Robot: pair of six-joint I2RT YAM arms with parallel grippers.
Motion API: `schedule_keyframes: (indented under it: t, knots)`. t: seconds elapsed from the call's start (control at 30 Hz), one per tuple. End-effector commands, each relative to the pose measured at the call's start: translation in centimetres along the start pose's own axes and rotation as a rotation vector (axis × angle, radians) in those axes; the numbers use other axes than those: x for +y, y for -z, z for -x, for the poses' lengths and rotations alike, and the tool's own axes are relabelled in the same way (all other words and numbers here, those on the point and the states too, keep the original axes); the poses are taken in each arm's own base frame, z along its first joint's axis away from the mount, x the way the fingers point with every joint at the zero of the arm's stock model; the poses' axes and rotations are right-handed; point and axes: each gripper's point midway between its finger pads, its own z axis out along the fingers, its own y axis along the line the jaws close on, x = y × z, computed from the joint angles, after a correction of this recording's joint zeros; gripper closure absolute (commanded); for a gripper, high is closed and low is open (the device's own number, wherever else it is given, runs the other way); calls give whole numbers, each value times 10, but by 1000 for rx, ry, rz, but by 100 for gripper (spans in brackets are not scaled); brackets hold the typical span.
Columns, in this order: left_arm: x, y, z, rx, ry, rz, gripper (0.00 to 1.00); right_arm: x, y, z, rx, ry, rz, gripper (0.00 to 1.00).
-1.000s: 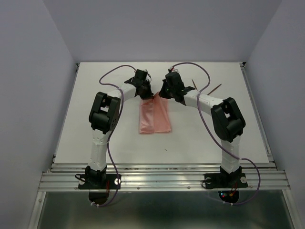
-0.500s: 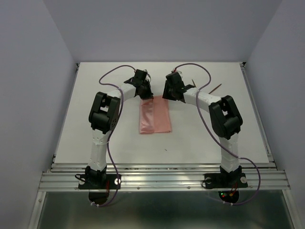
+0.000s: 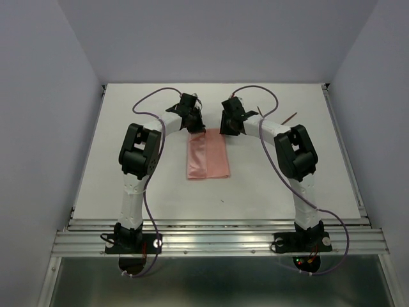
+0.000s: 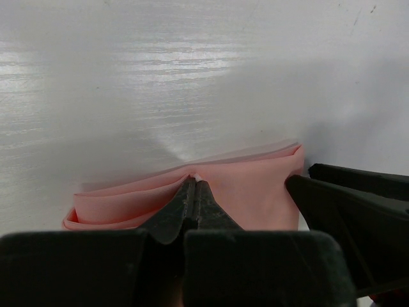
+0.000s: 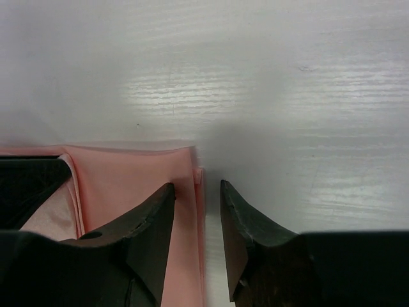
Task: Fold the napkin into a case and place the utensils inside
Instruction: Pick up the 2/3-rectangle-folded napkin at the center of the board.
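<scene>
Now the right fingers (image 5: 231,204) stand apart over the 1 o'clock corner of the napkin (image 3: 207,158). A second ago they were together on that corner and held it raised; the gap between them is clear in the right wrist view, with the cloth's edge lying flat on the surface (image 3: 128,179) below. The left fingers (image 4: 193,192) are together, clamped on a small peak of cloth near the middle of the 12 o'clock edge. The napkin itself lies mid-surface as a folded salmon-pink oblong, its long sides running from 12 to 6 o'clock, and it looks flatter than it did a second ago. I take this to mean the fold has just been laid down and one side let go. The utensils (image 3: 289,118) lie on the surface towards 2 o'clock from the napkin, well apart from it and not yet inside. No brand, label or writing can be read in any view.
</scene>
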Motion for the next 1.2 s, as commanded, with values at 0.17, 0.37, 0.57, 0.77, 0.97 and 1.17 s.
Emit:
schedule_keyframes:
  t: [0.17, 0.37, 0.57, 0.77, 0.97, 1.17]
  knots:
    - [26, -2, -25, 75, 3, 73, 100, 11, -11, -8, 44, 31, 29, 65]
    - [26, -2, -25, 75, 3, 73, 100, 12, -14, -10, 49, 24, 32, 75]
    - [26, -1, -25, 73, 4, 74, 100, 16, -11, -5, 41, 16, 49, 99]
    - [25, 0, -24, 70, 5, 72, 100, 32, 13, 20, -23, 7, 119, 99]
    - [27, -1, -26, 74, 8, 75, 100, 50, 38, 31, -64, -4, 180, 99]
    - [27, 0, -27, 73, 12, 74, 100, 63, 44, 31, -68, 5, 209, 99]
